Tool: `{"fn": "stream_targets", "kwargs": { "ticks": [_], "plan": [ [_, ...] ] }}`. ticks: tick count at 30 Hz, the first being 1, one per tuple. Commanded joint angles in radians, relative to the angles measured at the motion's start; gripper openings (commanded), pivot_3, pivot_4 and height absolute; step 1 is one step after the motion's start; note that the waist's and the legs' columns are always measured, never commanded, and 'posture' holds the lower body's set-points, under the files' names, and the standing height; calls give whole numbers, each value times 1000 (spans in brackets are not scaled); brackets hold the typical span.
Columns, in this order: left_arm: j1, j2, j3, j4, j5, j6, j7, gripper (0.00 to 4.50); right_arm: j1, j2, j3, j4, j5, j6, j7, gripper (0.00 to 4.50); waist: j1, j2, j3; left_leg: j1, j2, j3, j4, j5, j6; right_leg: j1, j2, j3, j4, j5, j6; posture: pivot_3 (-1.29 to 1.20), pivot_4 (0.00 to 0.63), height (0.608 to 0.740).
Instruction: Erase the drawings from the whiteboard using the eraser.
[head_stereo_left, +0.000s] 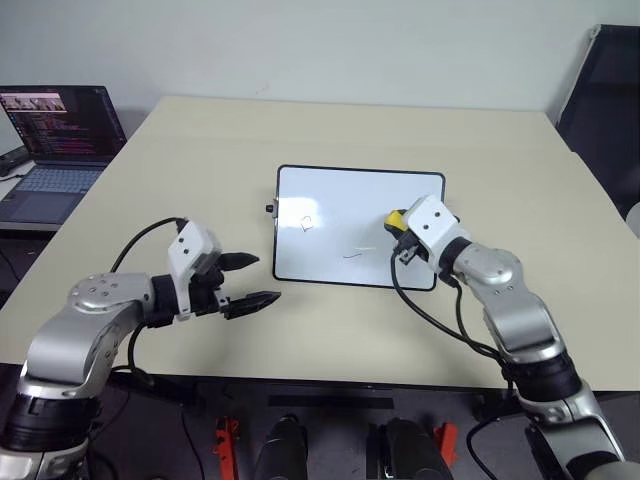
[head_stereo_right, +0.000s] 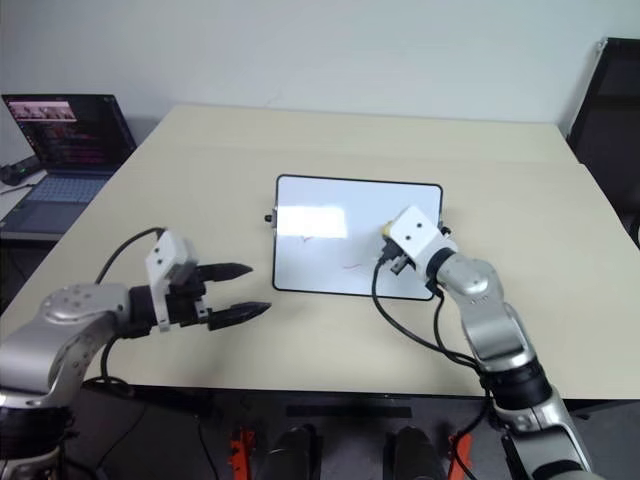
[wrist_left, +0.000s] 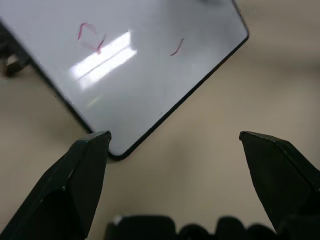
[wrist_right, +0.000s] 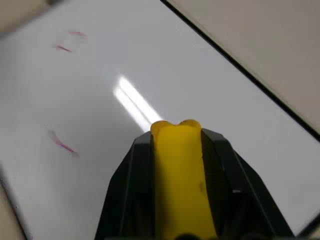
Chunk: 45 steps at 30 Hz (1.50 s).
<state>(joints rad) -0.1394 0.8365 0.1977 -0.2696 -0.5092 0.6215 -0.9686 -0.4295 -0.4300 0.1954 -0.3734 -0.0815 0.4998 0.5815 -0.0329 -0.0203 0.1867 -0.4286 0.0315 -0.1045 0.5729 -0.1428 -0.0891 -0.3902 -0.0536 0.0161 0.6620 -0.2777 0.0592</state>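
- My right gripper (head_stereo_left: 401, 232) is clamped on the eraser (wrist_right: 177, 175); in the right wrist view the yellow block sits lengthwise between the two black fingers, its rounded end poking out past the tips.
- The whiteboard (head_stereo_left: 340, 195) lies flat on the table (head_stereo_left: 200, 140), long axis running across in front of me. The eraser is over the board's right part, near the right short edge. I cannot tell whether the eraser touches the surface or hangs just above it.
- The drawings (head_stereo_left: 307, 224) lie to the left of the eraser: a small red scribble in the board's left part, and a short red stroke (head_stereo_left: 357, 254) nearer the front edge, between the scribble and my right gripper.
- Judgement: the coming move turns on this one relation. The marks lie leftward along the board's long axis, so the eraser should travel left, reaching the short stroke first and the scribble after it.
- The right arm is the nearer one to the marks and it carries the tool.
- My left gripper (head_stereo_left: 252, 281) stands wide and holds nothing. It is off the board, over bare table just beside the near left corner, fingers pointing toward that corner.
- Judgement: the left gripper is placed to steady the board if a wipe pushes it sideways.
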Motion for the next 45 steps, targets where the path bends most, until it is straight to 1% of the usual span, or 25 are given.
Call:
{"fn": "stream_targets", "kwargs": {
  "ticks": [1,2,4,5,8,11,12,15,17,19,22,25,29,32,35,39,43,45],
  "plan": [
    [53,6,77,-47,-16,-29,8,4500,25,-64,23,-100,30,-3,87,959,0,0,0,0,0,0,0,0,-1,0,0,0,0,-1,1,0,150,740],
    [77,10,82,-52,-11,-35,5,4500,26,-92,68,-106,-1,-26,109,959,0,1,1,0,0,0,0,-1,-1,0,0,-1,0,-1,1,0,150,740],
    [102,15,87,-59,-6,-42,2,4500,13,-116,140,-104,-45,-53,128,959,0,1,1,0,0,0,0,-1,-1,0,0,-1,0,-2,-1,0,150,740],
    [110,17,87,-60,-4,-45,1,4500,-14,-94,178,-69,-73,-61,111,959,0,0,1,0,0,0,0,-1,-1,0,0,-1,0,-4,-4,0,150,740],
    [119,21,87,-69,-5,-44,3,4500,-89,-46,270,40,-156,-117,84,959,-6,0,1,1,0,-1,0,-1,-1,-1,0,-1,2,-3,-4,0,150,740],
    [117,25,79,-82,-4,-37,1,4500,-139,-3,314,139,-202,-163,67,959,-6,0,1,1,0,0,1,-1,-1,0,0,-1,1,-2,-5,0,150,740],
    [115,29,69,-93,-2,-35,-2,4500,-171,26,330,189,-216,-177,57,959,-4,0,1,1,0,0,1,-1,-1,0,0,-1,1,-2,-5,0,150,740],
    [106,35,55,-115,-6,-25,-3,4500,-231,82,345,292,-246,-199,38,959,-1,0,1,1,0,0,1,-1,-1,0,0,-1,1,-2,-4,0,150,740],
    [100,37,53,-119,-8,-21,-1,4500,-239,88,348,326,-262,-214,38,959,2,0,1,0,0,0,0,-1,-2,0,0,-1,1,-1,-1,0,150,740],
    [91,38,51,-120,-9,-18,0,4500,-243,88,350,354,-281,-218,38,959,2,0,1,0,0,-1,0,-1,-2,0,0,-1,0,-1,0,0,150,740],
    [67,39,40,-117,-10,-16,-2,4500,-225,45,337,382,-311,-205,48,959,2,0,1,0,0,-1,0,-1,-2,0,0,-1,1,-1,-1,0,150,740],
    [50,37,29,-110,-9,-17,-6,4500,-195,-3,307,367,-318,-194,60,959,4,-1,1,1,0,-1,1,-1,-2,1,0,-1,1,-2,-3,0,150,740],
    [29,34,13,-98,-5,-20,-9,4500,-162,-44,279,341,-316,-168,69,959,6,-1,0,1,0,-1,3,0,-1,2,0,-1,1,-2,-2,0,150,740],
    [20,34,5,-91,-6,-21,-14,4500,-141,-96,251,345,-324,-162,74,959,6,-1,0,2,0,-1,3,0,-1,2,0,-1,2,-1,-2,0,150,740],
    [21,38,4,-83,-4,-25,-18,4500,-145,-112,239,351,-331,-166,60,959,6,-2,0,3,0,0,3,0,-1,3,0,-1,2,-1,-2,0,150,740],
    [26,40,7,-76,-2,-28,-21,4500,-175,-59,260,347,-323,-180,48,959,5,-2,0,3,0,-1,3,0,0,3,0,-1,2,1,-4,0,150,740],
    [28,36,11,-79,-1,-26,-16,4500,-200,40,320,361,-322,-185,60,959,-7,-2,0,4,0,-1,3,1,0,2,0,-1,2,2,-5,0,150,740],
    [32,33,15,-81,2,-27,-9,4500,-204,72,333,368,-320,-180,80,959,-14,-2,0,6,0,-1,3,1,0,2,0,-1,3,3,-5,0,150,740]
  ]
}}
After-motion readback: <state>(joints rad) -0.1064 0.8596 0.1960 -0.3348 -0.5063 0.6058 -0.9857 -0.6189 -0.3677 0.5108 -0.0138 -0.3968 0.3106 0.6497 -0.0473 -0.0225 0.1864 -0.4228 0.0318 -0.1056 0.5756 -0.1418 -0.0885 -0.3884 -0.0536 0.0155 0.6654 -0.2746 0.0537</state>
